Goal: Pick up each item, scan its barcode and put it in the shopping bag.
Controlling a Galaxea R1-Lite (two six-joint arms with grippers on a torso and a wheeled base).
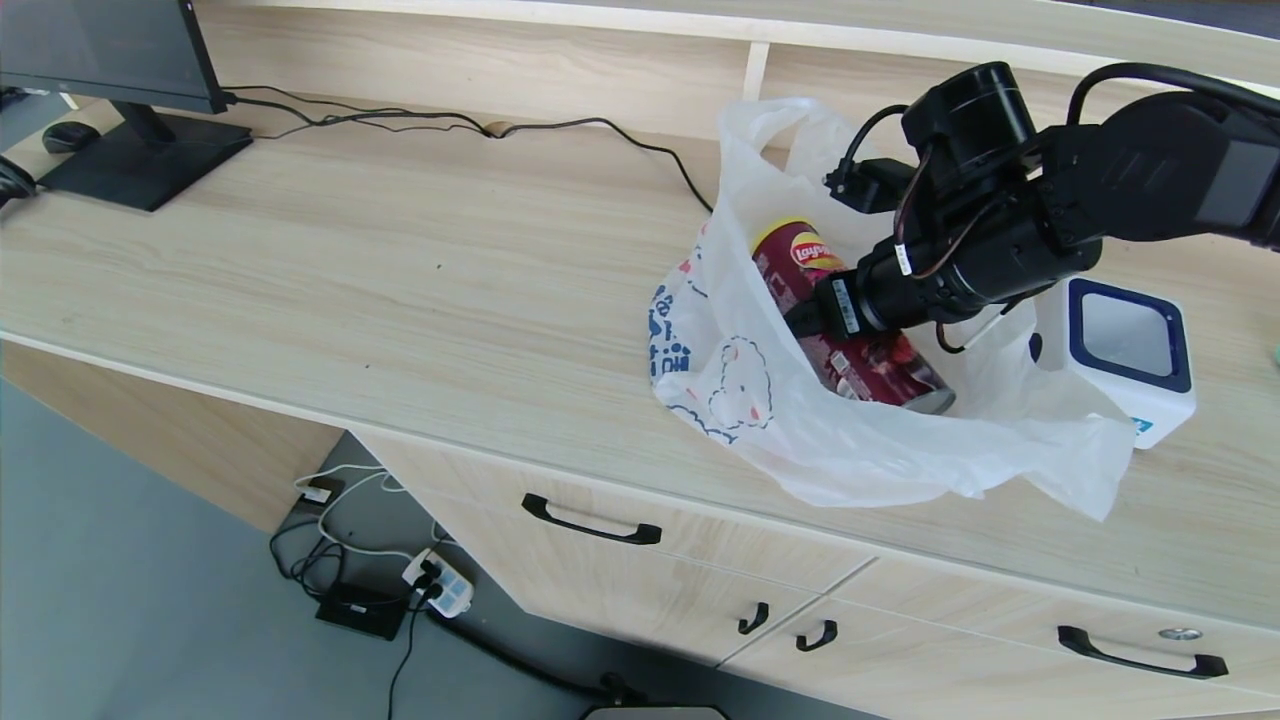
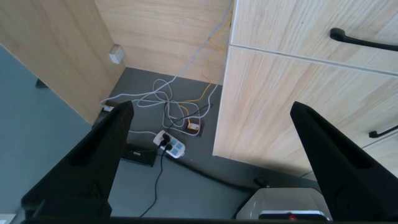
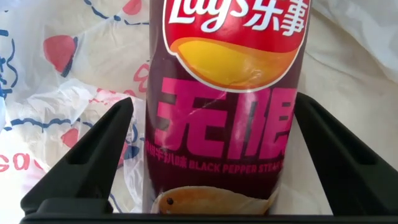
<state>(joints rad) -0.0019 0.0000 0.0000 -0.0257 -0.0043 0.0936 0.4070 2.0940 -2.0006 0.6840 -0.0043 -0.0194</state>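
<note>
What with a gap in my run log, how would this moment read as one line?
right gripper open around chips can in shopping bag; left gripper open near drawers

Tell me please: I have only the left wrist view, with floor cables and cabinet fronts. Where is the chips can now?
Observer: The chips can lies tilted inside the shopping bag on the counter.
Operator: And the right gripper?
Observer: The right gripper is inside the bag's mouth, at the can's middle.
Operator: Where does the scanner stand?
Observer: The white scanner stands on the counter just beside the bag, on the robot's right.
</note>
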